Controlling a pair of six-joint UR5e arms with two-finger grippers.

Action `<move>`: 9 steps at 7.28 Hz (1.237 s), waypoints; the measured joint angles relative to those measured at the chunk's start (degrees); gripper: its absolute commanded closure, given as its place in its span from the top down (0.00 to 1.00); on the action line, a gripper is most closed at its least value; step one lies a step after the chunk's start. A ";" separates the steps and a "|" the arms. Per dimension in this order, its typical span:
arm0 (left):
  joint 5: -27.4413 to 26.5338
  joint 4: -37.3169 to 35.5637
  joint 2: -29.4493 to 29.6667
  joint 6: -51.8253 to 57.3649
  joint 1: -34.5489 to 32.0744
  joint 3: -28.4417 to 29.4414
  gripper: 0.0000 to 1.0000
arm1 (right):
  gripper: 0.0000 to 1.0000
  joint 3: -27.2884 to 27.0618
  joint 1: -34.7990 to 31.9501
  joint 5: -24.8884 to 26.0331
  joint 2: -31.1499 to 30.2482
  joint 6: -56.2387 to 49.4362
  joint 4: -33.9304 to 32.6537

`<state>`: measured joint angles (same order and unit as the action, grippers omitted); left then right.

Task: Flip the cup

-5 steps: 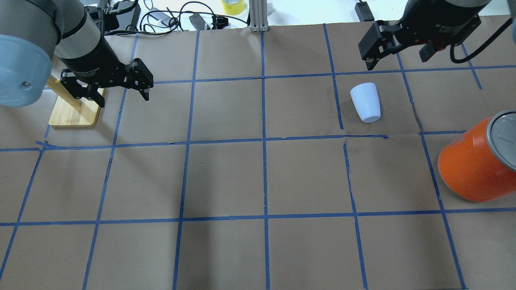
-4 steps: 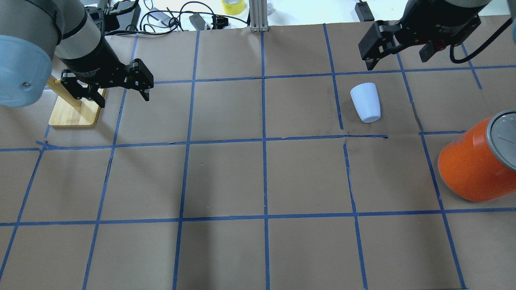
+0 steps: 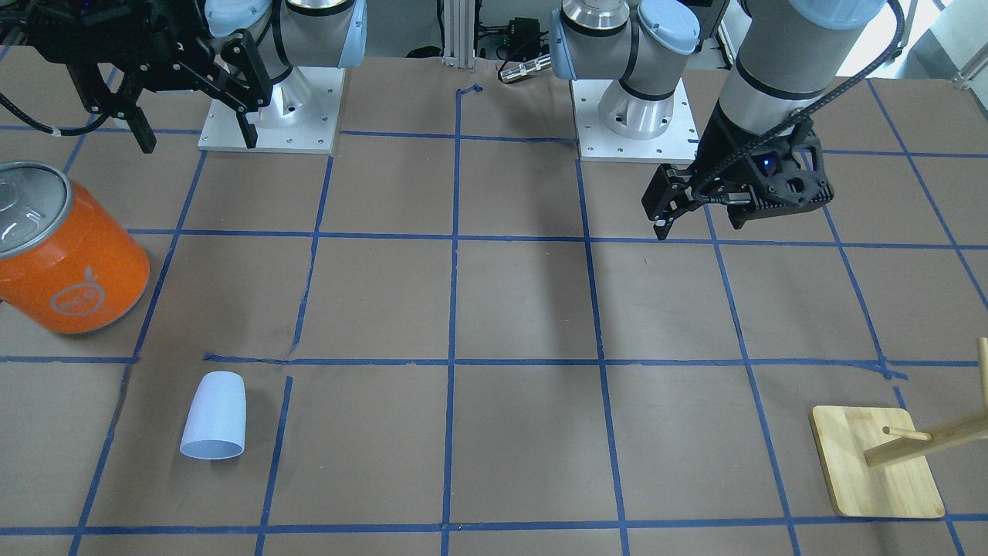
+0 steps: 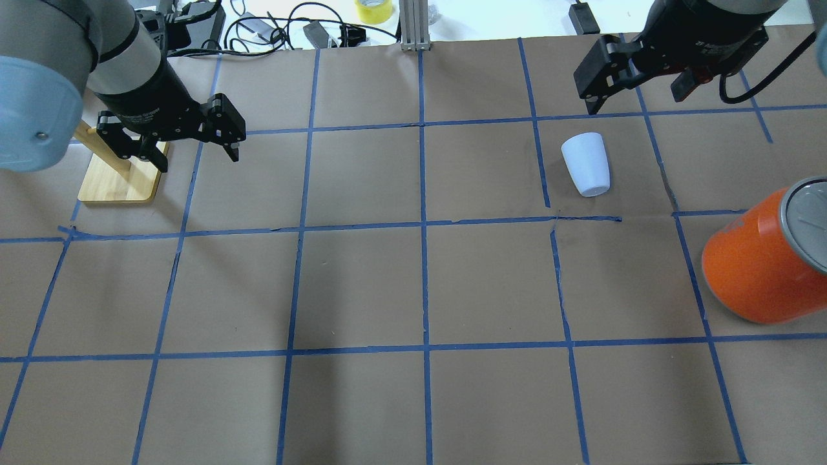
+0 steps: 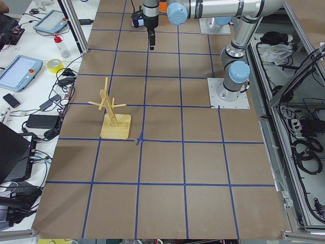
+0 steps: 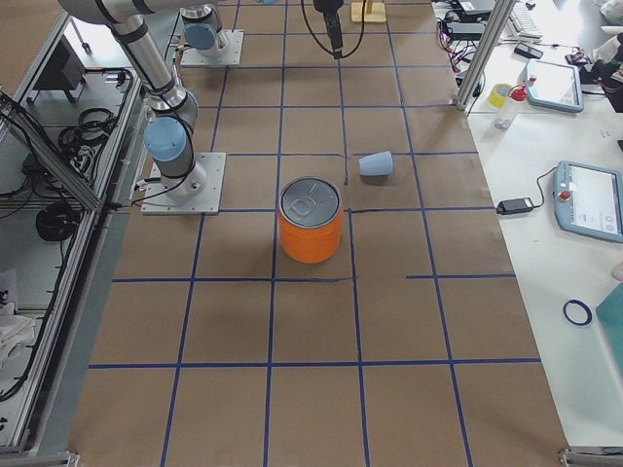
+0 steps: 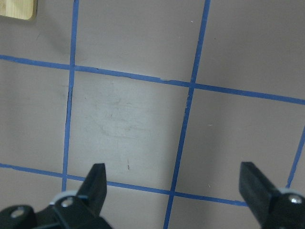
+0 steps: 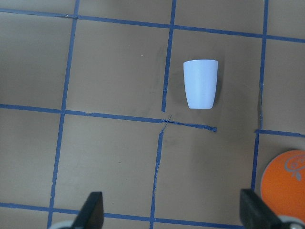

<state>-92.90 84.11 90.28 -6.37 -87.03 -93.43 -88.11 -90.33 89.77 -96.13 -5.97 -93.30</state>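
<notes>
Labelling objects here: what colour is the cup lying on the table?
The cup is pale lavender-blue, unmarked; clearest in the right wrist view.

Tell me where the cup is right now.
In the overhead view the cup lies on its side right of centre, up-left of the orange can.

You've got 1 cup (image 4: 586,164) on the table. 1 orange can (image 4: 756,265) w/ 1 silver lid (image 4: 807,219). 1 wooden stand (image 3: 876,471).

Robot side: 2 arms, i.e. left arm (image 3: 779,62) & right arm (image 3: 316,31), on 2 bolted base plates (image 3: 309,116). 2 grippers, i.e. left gripper (image 7: 172,167) & right gripper (image 8: 171,194), 2 fingers ea., so 4 fingers total.

Off the paper you'll see 1 yellow tape roll (image 4: 373,10) and, in the right-side view, 2 tablet pendants (image 6: 557,86).
</notes>
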 measured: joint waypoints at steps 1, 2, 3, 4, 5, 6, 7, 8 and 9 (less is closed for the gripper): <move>0.00 0.00 0.04 -0.03 -0.03 0.00 1.00 | 1.00 -0.14 0.16 -0.02 0.31 -0.05 -0.09; 0.00 0.00 0.06 -0.11 -0.06 0.00 1.00 | 1.00 -0.23 0.24 -0.03 0.46 -0.13 -0.10; 0.00 0.00 0.07 -0.23 -0.07 0.00 1.00 | 1.00 -0.26 0.39 -0.33 1.19 -0.17 -0.18; 0.00 0.00 0.07 -0.26 -0.07 0.00 1.00 | 1.00 -0.07 1.14 -0.68 3.78 -0.23 -0.78; 0.00 0.00 0.08 -0.23 -0.07 0.03 1.00 | 1.00 0.17 2.53 -0.59 7.19 -0.28 -1.64; 0.00 0.00 0.06 -0.10 -0.06 0.06 1.00 | 1.00 0.26 3.93 -0.48 10.50 -0.30 -3.52; 0.00 -0.02 0.02 -0.02 -0.05 0.07 1.00 | 1.00 0.13 4.77 -0.07 13.81 -0.22 -6.09; 0.00 -0.06 -0.03 0.02 -0.05 0.08 1.00 | 1.00 -0.15 5.14 0.86 17.24 0.05 -8.92; 0.05 -0.06 -0.06 -0.03 -0.06 0.09 1.00 | 1.00 -0.42 5.28 1.82 20.95 0.10 -13.09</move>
<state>-92.85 84.05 90.21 -6.40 -87.08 -93.34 -88.53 -85.05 91.59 -75.18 -5.87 -106.39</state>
